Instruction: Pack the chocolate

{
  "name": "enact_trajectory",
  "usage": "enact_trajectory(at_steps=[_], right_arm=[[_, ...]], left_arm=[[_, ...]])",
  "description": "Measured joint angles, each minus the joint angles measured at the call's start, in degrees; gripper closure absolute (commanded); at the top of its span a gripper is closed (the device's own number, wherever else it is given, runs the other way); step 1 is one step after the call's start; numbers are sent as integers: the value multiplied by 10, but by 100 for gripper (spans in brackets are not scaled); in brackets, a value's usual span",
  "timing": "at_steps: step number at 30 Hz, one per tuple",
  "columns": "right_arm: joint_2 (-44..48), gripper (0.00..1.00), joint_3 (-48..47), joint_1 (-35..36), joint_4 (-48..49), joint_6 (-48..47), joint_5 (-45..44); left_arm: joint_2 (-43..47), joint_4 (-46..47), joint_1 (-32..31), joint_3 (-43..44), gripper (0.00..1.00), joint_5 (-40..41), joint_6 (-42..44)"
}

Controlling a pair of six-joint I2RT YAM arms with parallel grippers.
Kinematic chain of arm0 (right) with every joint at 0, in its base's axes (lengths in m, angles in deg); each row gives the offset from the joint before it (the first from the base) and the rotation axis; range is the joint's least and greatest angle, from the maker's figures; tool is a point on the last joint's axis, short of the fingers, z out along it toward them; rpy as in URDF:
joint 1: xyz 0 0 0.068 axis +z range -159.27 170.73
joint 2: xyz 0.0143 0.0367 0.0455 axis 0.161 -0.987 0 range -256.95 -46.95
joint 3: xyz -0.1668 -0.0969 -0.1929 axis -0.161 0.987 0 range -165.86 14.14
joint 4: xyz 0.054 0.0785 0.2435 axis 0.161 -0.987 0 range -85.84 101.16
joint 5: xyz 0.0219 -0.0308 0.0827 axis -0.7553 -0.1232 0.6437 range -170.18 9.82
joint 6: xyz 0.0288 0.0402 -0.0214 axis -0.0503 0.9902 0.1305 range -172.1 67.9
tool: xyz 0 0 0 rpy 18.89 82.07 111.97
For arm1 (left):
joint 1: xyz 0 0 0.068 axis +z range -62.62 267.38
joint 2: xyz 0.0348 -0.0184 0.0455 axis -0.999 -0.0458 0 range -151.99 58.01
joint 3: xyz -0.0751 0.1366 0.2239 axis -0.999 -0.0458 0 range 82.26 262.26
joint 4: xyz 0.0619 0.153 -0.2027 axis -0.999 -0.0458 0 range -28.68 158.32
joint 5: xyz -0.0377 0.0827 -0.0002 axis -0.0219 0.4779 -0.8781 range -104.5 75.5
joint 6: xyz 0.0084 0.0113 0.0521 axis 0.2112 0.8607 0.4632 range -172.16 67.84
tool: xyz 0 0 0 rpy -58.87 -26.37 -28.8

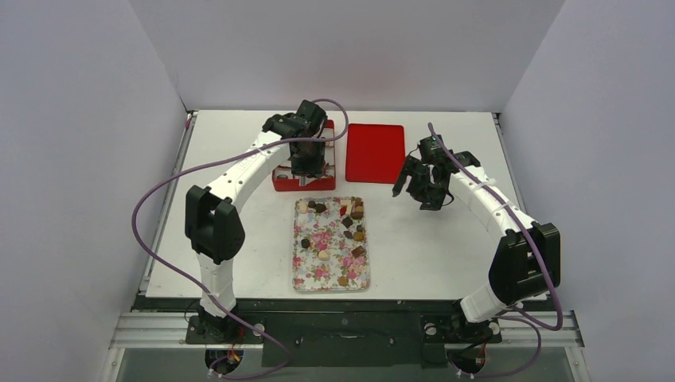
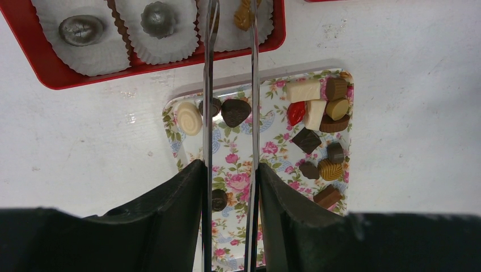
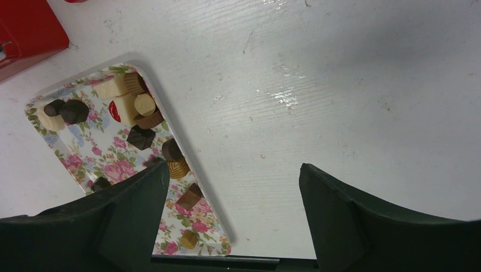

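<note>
Several chocolate pieces [image 1: 352,229], dark, tan, cream and one red, lie on a floral tray [image 1: 306,270]. The left wrist view shows them [image 2: 317,122] spread over the tray, and so does the right wrist view [image 3: 139,107]. My left gripper [image 1: 306,171] is shut on metal tongs [image 2: 207,85], whose blades stand apart and reach over the red box [image 2: 57,79]. A tan piece [image 2: 244,14] sits in a paper cup at the blade tips; I cannot tell whether it is held. Two dark pieces [image 2: 82,29] lie in other cups. My right gripper [image 1: 419,191] is open and empty [image 3: 232,175].
The red box [image 1: 280,181] stands just beyond the tray. A flat red lid [image 1: 375,152] lies to its right, and its corner shows in the right wrist view [image 3: 28,34]. White walls close in the table on three sides.
</note>
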Motion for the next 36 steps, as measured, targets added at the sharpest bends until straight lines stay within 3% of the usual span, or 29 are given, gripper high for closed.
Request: enact_trajectory(at_steps=[9, 20, 27, 32, 36], right_arm=[[0, 20, -4, 0, 0, 0, 0], [0, 20, -15, 0, -4, 0, 0], [0, 20, -35, 0, -11, -3, 0], [0, 20, -41, 0, -15, -10, 2], [0, 20, -41, 1, -22, -14, 4]], left_arm=[[0, -2, 0, 10, 65, 1, 0], [1, -27, 1, 102, 65, 21, 0], [43, -40, 43, 126, 64, 71, -17], [120, -27, 115, 69, 64, 105, -42], [192, -1, 186, -49, 64, 112, -65]])
